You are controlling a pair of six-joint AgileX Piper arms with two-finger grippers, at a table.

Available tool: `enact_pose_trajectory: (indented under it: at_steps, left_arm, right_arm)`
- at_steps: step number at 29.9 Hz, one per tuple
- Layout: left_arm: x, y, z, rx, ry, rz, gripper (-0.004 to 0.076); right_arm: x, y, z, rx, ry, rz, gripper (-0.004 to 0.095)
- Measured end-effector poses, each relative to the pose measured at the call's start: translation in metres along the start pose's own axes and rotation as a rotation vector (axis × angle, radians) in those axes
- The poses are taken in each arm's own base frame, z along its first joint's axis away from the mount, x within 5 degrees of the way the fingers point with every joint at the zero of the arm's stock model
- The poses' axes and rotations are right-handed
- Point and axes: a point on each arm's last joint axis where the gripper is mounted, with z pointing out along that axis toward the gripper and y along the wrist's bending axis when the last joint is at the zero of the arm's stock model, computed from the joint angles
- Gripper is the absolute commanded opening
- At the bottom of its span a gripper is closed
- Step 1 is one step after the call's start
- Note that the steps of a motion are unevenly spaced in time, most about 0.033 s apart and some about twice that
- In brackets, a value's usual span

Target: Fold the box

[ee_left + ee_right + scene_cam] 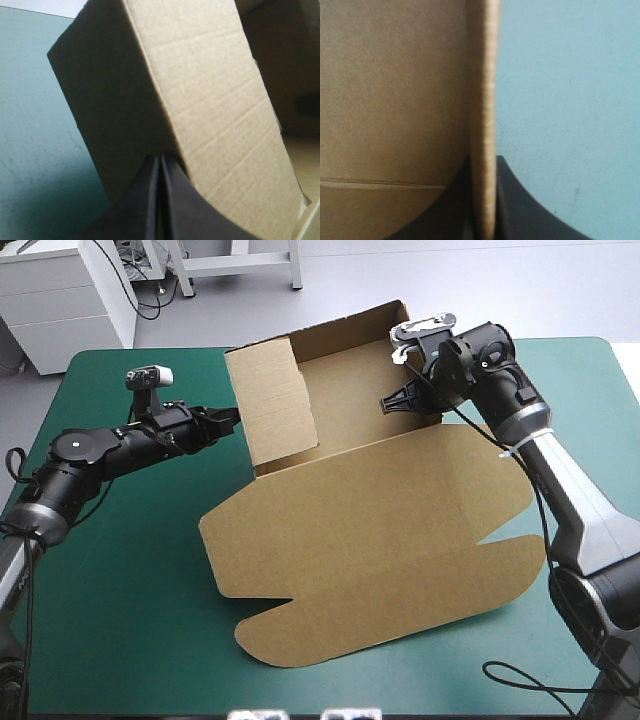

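Teal-green table (120, 570), brown box (370, 530) mid-table and reaching toward the far edge. Far half up as an open tray, lid panel (400, 560) flat toward the near edge. Left wall (275, 405) and back wall (345, 335) standing, left one leaning inward. Left gripper (230, 420) clenched on nothing, fingers met in one point, tip butted against the left wall's outer side at its fold. Right gripper (392, 402) inside the tray near its near-right corner, clamped on the box: board edge (482, 100) pinched between the fingers, cover showing on one side, brown board on the other.

Probably mid-step: bringing the right wall up and tucking it, left side braced. To do it well: hold the left tip as a stop, pushing square and lightly, enough to block any slide toward the table's left edge, not enough to cave the wall. Swing the right wall about its crease rather than dragging it; no twist at the wrist, or risk of a kinked board. Seat the tab fully before letting go. Can't see the right wall's crease from above, hidden behind the arm.
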Motion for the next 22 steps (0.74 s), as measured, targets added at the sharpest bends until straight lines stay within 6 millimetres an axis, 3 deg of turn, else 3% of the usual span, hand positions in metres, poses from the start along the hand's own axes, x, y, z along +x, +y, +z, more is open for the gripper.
enact_pose_trajectory:
  at_steps: [4,8,11,22]
  left_arm:
    - [0.0004,0.0002,0.0001,-0.004,0.004,0.005,0.0132]
    - [0.0001,0.0006,0.0001,-0.009,0.001,0.006,0.0362]
    - [-0.0004,0.0013,0.0001,-0.016,-0.005,-0.01,0.0468]
    - [-0.0007,-0.002,-0.0003,0.018,-0.006,-0.135,0.0489]
  right_arm:
    - [-0.0001,0.0003,-0.0001,0.001,-0.001,-0.002,-0.0015]
    - [-0.0001,0.0003,-0.0001,0.004,-0.001,-0.004,-0.0015]
    - [-0.0002,-0.0001,-0.0001,0.008,-0.002,-0.005,-0.0015]
    - [-0.0003,-0.0016,-0.0001,0.025,-0.003,-0.013,-0.0015]
